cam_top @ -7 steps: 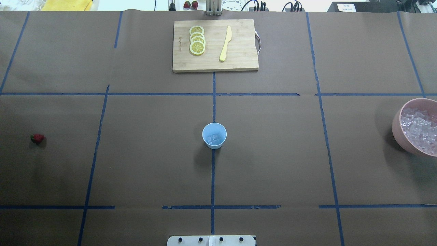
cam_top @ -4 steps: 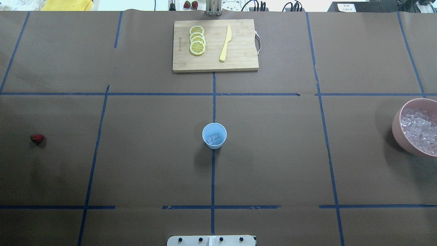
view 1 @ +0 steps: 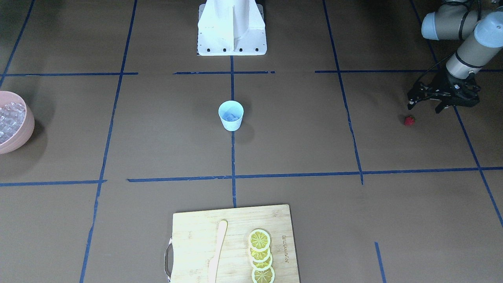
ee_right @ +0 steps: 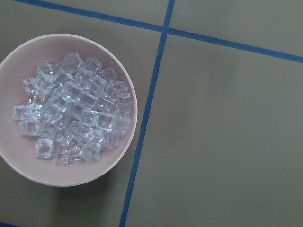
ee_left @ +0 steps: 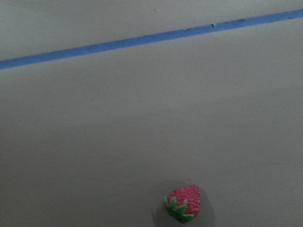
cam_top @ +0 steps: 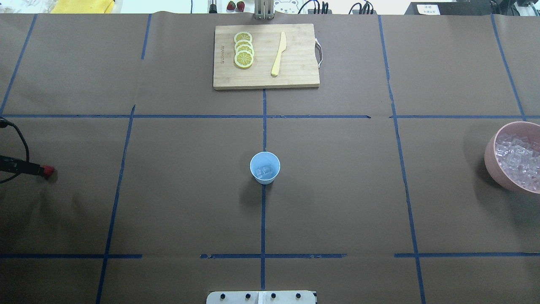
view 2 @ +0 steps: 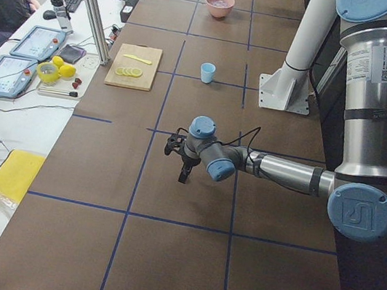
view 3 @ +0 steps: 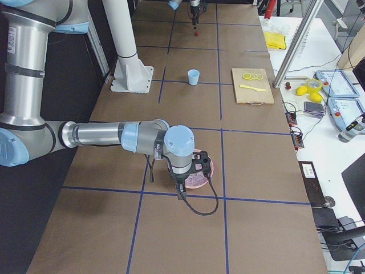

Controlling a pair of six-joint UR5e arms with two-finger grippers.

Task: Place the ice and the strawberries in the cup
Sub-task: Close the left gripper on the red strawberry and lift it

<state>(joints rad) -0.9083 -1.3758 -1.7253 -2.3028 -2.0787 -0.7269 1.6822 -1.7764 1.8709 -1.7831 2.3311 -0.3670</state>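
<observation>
The light-blue cup [cam_top: 265,168] stands mid-table with a few ice cubes [cam_top: 264,171] in it; it also shows in the front view [view 1: 231,116]. The red strawberry [view 1: 409,120] lies on the table far to my left, also in the left wrist view [ee_left: 183,203]. My left gripper [view 1: 424,108] is open, just above and beside the strawberry, and one of its fingers [cam_top: 21,166] reaches it in the overhead view. My right gripper [view 3: 183,184] hangs over the pink bowl of ice [ee_right: 75,111]; it is open.
The pink bowl [cam_top: 490,162] sits on the table's right side. A wooden cutting board [cam_top: 295,67] with lemon slices [cam_top: 244,50] and a yellow knife [cam_top: 278,55] lies at the far middle. Blue tape lines cross the brown table.
My left gripper has come into the overhead view from the left edge and now reaches the strawberry. The cup, bowl and board have not moved.
</observation>
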